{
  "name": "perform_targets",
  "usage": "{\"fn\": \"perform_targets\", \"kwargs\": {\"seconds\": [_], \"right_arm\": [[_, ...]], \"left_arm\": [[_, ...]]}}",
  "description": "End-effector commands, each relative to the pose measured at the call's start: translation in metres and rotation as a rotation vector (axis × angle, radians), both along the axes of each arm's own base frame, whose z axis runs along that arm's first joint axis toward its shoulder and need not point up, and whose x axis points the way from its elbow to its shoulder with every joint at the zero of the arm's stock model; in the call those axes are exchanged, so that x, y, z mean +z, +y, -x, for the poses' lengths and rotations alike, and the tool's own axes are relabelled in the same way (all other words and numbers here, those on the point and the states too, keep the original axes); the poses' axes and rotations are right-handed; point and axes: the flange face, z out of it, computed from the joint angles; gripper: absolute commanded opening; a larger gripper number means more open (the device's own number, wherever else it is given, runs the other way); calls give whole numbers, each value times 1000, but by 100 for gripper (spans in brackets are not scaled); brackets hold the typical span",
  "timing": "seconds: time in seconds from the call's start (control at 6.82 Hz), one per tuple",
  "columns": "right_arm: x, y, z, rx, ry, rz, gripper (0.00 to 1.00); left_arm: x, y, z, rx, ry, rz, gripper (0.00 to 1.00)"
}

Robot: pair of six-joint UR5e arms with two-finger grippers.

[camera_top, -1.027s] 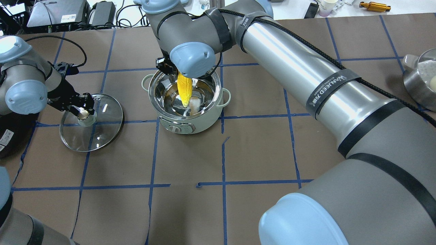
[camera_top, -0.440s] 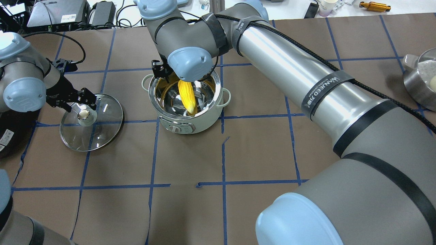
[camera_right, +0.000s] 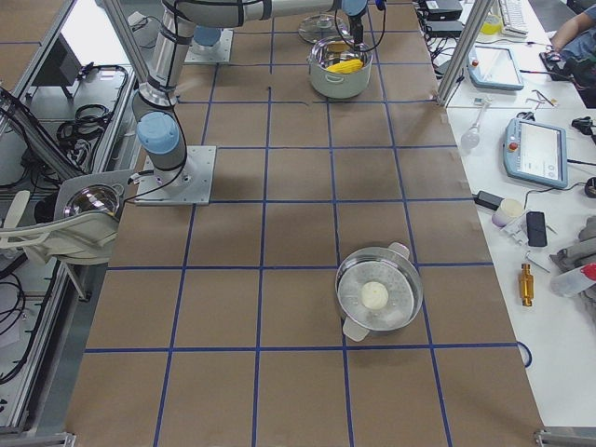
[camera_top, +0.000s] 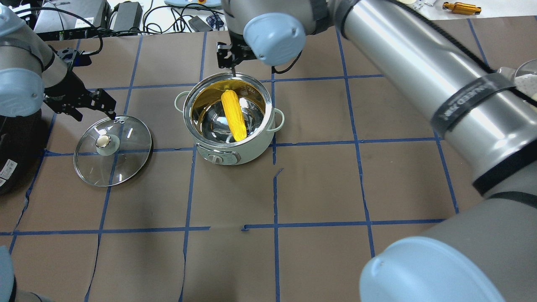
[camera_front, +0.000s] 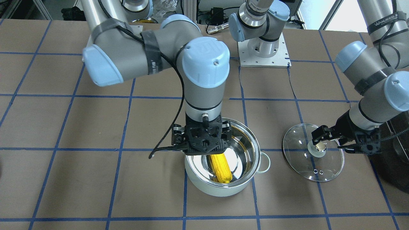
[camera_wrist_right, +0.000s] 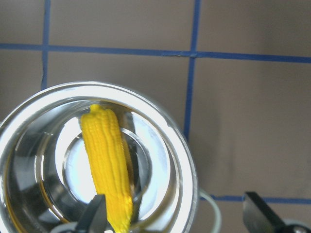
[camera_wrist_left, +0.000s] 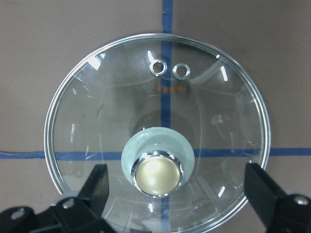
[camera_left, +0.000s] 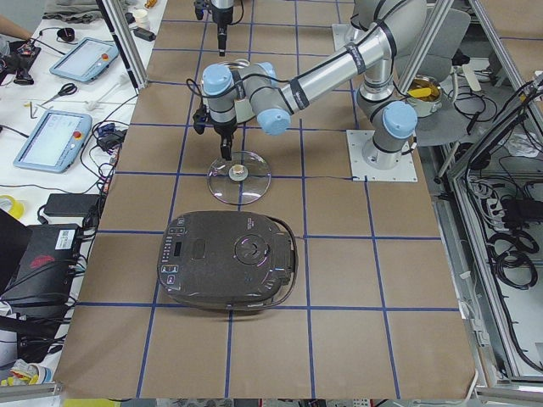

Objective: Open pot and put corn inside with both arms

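1. The pot (camera_top: 256,147) stands uncovered on the desk (camera_top: 319,184), a little left of centre in the overhead view, and we can see its steel inside.
2. The corn (camera_top: 233,114) lies inside the pot, slanting across the shiny bottom. One end points toward the wall at the top of the frame, and nothing grips it.
3. The right pincer (camera_wrist_right: 176,213) hangs over the pot's rim on the side nearer the top of the overhead frame. In its wrist view we see its fingers (camera_wrist_right: 93,216) spread wide at the bottom edge. The corn shows below the gap but lies in the pot, so this pincer is empty.
4. The lid (camera_top: 128,165) rests flat on the desk to the left of the pot, apart from it, with its knob (camera_top: 102,142) facing up.
5. The left pincer (camera_top: 95,114) hovers by the lid's upper-left edge in the overhead view. Its wrist view shows its fingers (camera_wrist_left: 96,184) far apart on either side of the knob, touching neither knob nor glass. It too grips nothing.
6. In the left side view, a large black appliance (camera_left: 227,259) sits mid-frame, just below the lid.
7. In the right side view, a steel pan (camera_right: 413,307) holding a white ball (camera_right: 374,296) sits lower right, well apart from the pot.
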Motion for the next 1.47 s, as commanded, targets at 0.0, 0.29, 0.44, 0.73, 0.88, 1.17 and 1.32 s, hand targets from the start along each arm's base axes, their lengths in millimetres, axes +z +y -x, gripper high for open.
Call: {"fn": "perform_targets", "kwargs": {"seconds": [0.0, 0.29, 0.44, 0.73, 0.88, 1.17, 1.32], "right_arm": [[55, -1, 109, -48, 4, -33, 100], [76, 32, 204, -148, 24, -76, 100], [77, 50, 244, -171, 26, -89, 100], [88, 94, 265, -105, 33, -98, 100], [95, 111, 262, -102, 28, -119, 100], [99, 118, 261, -101, 20, -127, 100], [100, 121, 260, -98, 19, -131, 100]], "left_arm": [[75, 12, 83, 15, -6, -7, 100], [125, 37, 150, 69, -20, 52, 100], [145, 57, 186, 78, -17, 82, 100], [180, 89, 232, 46, -15, 140, 100], [189, 95, 229, 44, -37, 154, 100], [189, 94, 224, 59, -31, 147, 100], [191, 94, 219, 55, -46, 151, 100]]}}
